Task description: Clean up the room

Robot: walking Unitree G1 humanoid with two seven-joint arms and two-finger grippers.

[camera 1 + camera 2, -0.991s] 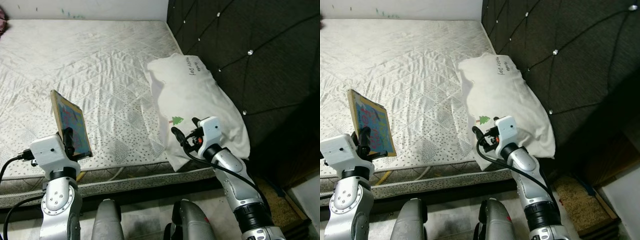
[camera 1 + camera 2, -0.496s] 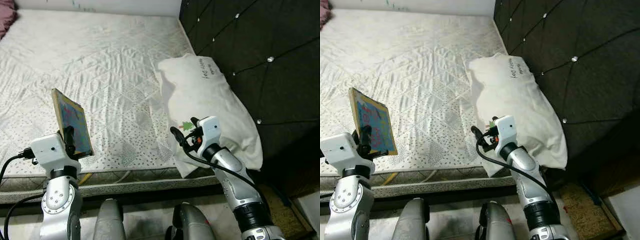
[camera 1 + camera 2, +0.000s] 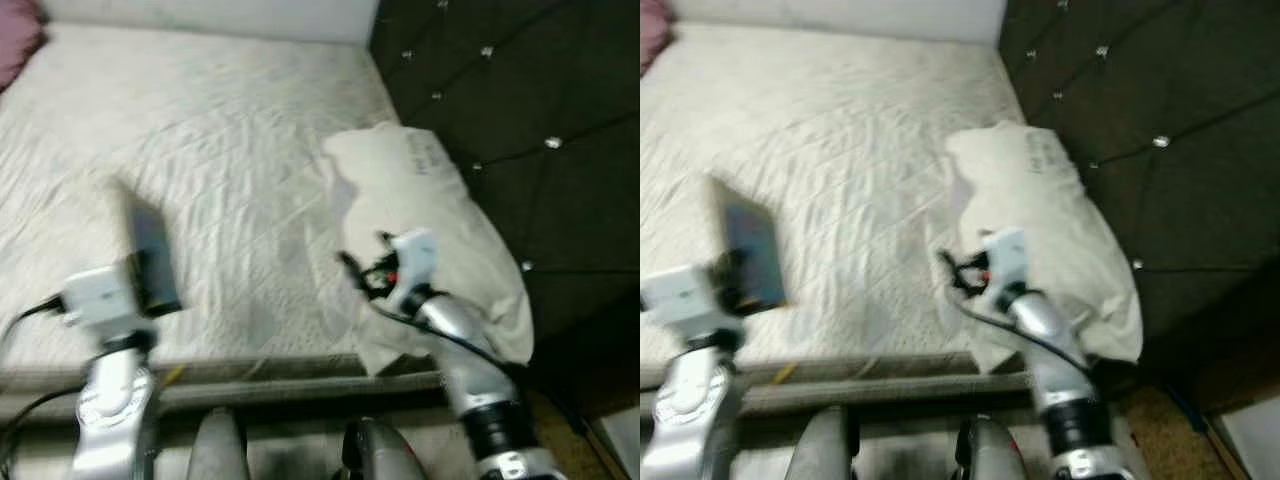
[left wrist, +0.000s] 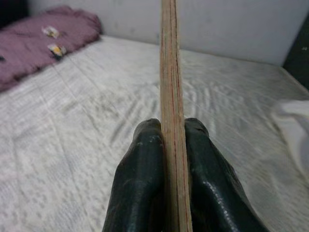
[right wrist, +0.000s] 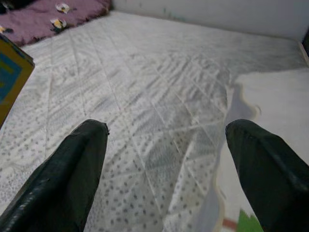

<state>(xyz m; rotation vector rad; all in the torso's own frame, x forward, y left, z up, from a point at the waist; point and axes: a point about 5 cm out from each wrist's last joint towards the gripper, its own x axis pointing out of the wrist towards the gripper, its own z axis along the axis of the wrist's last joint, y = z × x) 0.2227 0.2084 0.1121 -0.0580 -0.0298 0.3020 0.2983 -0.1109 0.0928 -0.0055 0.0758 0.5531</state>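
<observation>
Quilted mattress [image 3: 220, 150], pillow [image 3: 440, 220], tufted headboard [image 3: 530, 90]

white quilted mattress [image 3: 200, 150], purple blanket [image 4: 43, 34]

My two head eyes look forward and down from above my arms, both blurred, onto the bed [image 3: 200, 150] with the headboard [image 3: 1160, 100] at upper right. My left wrist camera sits close behind its jaws, facing across the mattress toward the far wall [image 4: 231, 24]. My right wrist camera faces likewise. All share the quilted bed
</observation>
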